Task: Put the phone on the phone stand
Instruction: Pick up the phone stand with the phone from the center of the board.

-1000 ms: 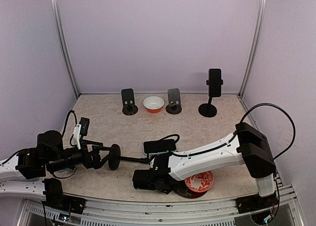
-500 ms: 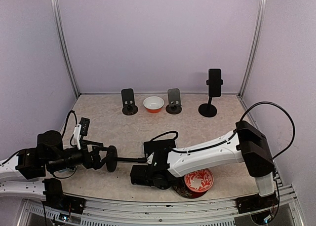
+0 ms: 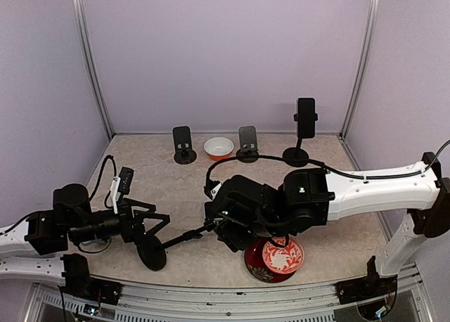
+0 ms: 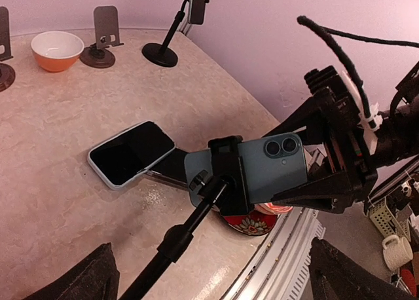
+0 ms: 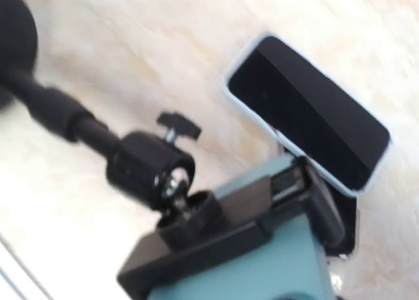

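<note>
Left wrist view shows your right pincer (image 4: 298, 166) pinching the free end of the blue phone (image 4: 272, 172), one finger above it and one below. That phone sits sideways in the black clamp (image 4: 228, 175) of the phone stand (image 4: 186, 228), which is tilted, its clamp end raised above the counter (image 4: 59, 116). A second phone (image 4: 131, 152) lies screen-up just behind. Your left pincer (image 3: 153, 227) is spread wide, the stand's pole running out between its fingers and the round base (image 3: 151, 254) just beside them.

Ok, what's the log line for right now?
right claw: grips teal phone | stand: tilted, clamp holds phone | left claw: open
</note>
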Robot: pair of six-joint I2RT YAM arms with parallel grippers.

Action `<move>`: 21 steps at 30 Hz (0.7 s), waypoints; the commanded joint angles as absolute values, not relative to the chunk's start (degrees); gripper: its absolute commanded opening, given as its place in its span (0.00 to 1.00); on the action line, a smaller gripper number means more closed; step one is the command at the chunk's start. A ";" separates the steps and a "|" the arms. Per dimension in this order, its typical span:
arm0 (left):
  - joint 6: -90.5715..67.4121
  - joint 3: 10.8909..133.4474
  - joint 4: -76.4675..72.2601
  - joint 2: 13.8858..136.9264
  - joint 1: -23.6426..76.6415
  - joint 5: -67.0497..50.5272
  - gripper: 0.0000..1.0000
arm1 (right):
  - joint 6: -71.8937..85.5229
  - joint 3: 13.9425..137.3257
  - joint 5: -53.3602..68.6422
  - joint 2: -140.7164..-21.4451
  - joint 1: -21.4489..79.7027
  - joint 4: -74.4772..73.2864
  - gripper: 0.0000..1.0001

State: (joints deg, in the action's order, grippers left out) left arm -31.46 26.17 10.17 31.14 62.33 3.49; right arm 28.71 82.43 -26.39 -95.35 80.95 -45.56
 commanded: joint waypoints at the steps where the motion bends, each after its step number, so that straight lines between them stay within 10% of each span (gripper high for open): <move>1: -28.70 26.00 4.93 32.80 62.37 -2.07 0.99 | 22.96 82.95 -21.80 -93.35 80.69 -40.32 0.50; 21: -26.99 32.57 12.88 40.38 69.67 3.85 0.99 | 17.09 87.38 -19.33 -94.84 79.46 -36.12 0.54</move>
State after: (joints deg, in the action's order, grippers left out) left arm -26.72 28.53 6.92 39.05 69.21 0.91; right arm 16.95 91.05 -19.29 -96.86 80.47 -36.47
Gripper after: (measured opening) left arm 0.988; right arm 0.515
